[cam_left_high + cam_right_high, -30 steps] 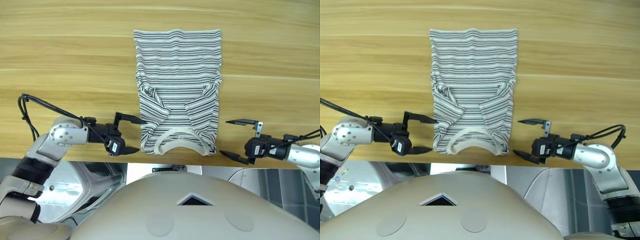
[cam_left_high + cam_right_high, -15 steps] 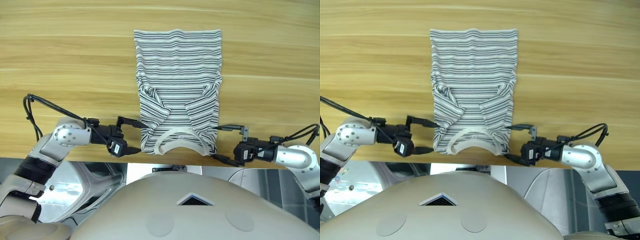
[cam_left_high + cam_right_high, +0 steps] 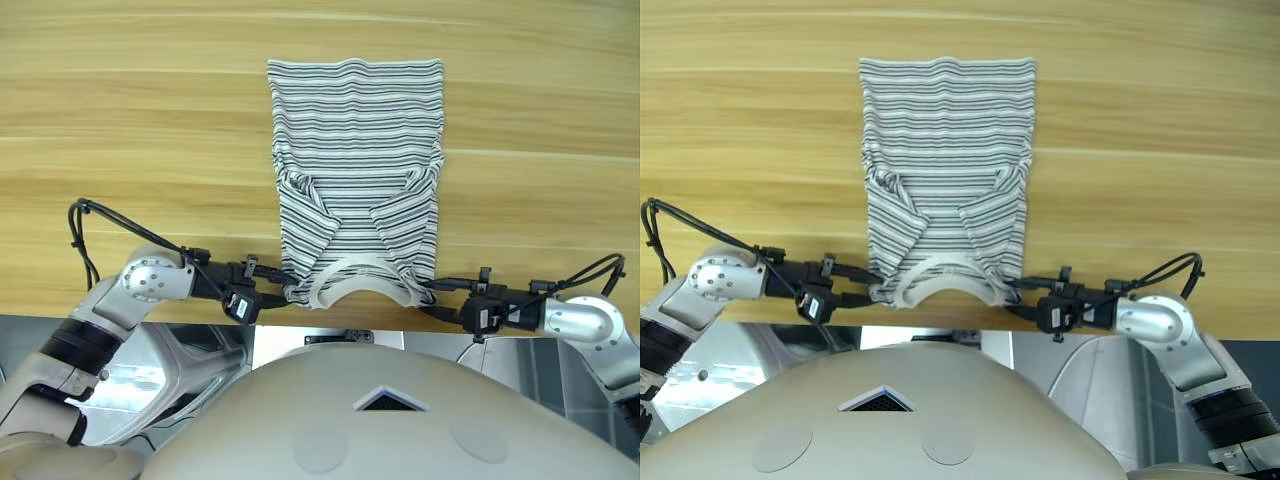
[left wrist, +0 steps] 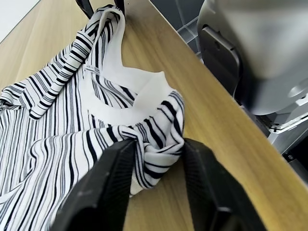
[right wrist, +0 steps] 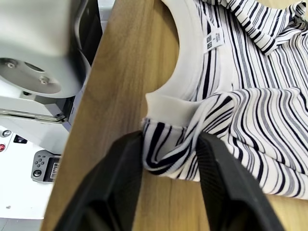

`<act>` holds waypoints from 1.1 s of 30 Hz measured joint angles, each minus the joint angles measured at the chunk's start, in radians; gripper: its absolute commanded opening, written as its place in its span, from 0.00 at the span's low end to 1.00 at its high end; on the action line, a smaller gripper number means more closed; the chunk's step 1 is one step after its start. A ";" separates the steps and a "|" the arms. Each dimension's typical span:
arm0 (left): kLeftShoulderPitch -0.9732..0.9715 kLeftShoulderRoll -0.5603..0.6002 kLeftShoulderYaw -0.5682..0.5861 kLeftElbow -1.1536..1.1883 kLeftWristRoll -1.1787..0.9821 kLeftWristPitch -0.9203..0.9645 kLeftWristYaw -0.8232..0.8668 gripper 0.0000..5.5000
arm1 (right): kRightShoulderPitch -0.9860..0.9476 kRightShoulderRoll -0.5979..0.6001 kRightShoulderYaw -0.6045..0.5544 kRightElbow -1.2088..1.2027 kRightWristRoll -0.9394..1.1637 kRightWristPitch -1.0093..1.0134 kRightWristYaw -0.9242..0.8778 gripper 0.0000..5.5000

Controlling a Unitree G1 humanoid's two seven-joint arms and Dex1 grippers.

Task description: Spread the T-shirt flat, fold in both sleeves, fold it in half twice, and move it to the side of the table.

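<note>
From the head camera, you see a striped T-shirt (image 3: pixel 355 130) lying on a wooden table (image 3: pixel 130 130), its 2 sleeves (image 3: pixel 305 205) folded in over the front, the hem at the far end and the white collar (image 3: pixel 357 283) close to the near table edge. The left gripper (image 3: pixel 278 295) grips one shoulder corner and the right gripper (image 3: pixel 437 291) grips the other, so the collar lies between the 2 pairs of fingertips and the rest of the shirt stretches away beyond them. In the left wrist view, 2 black fingers (image 4: pixel 108 183) are drawn narrow with a small bunch of striped cloth pinched between them; the collar curves just beyond the fingertips and the table edge runs beside 1 finger. In the right wrist view, the other 2 fingers (image 5: pixel 221 187) are likewise narrow on a crumpled fold of shoulder cloth, touching the end of the collar band. This looks like the start of the first fold in half. Each pinch holds only a small bunch, so the cloth could slip free on lifting. It may also have caught only 1 layer, which would drag the shirt askew. Uneven lifting could let the sleeves fall open, and slack near the edge could slide off the table.
</note>
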 measured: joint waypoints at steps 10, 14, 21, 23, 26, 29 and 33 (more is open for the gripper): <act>-0.001 -0.010 -0.010 0.006 0.017 0.000 0.000 0.00 | -0.011 0.004 0.004 0.012 -0.013 0.003 -0.005 0.00; -0.006 -0.020 -0.010 0.009 0.017 0.001 0.000 0.00 | -0.012 0.004 0.003 0.013 -0.013 0.003 -0.006 0.00; -0.011 -0.026 -0.010 0.010 0.017 0.002 0.000 0.00 | -0.012 0.004 0.002 0.015 -0.013 0.000 -0.006 0.00; -0.011 -0.025 -0.009 0.004 0.013 0.011 -0.006 0.00 | -0.011 0.004 0.001 0.021 -0.013 -0.012 -0.006 0.00; -0.010 0.013 -0.005 -0.037 -0.041 0.044 -0.057 0.00 | -0.004 -0.005 -0.011 0.028 -0.013 -0.036 -0.004 0.00; -0.013 0.037 0.021 -0.096 -0.104 0.064 -0.088 0.00 | 0.007 -0.029 -0.024 0.026 -0.009 -0.044 0.006 0.00; -0.015 0.066 0.055 -0.123 -0.141 0.070 -0.115 0.00 | 0.030 -0.049 -0.049 0.013 0.005 -0.049 0.021 0.00</act>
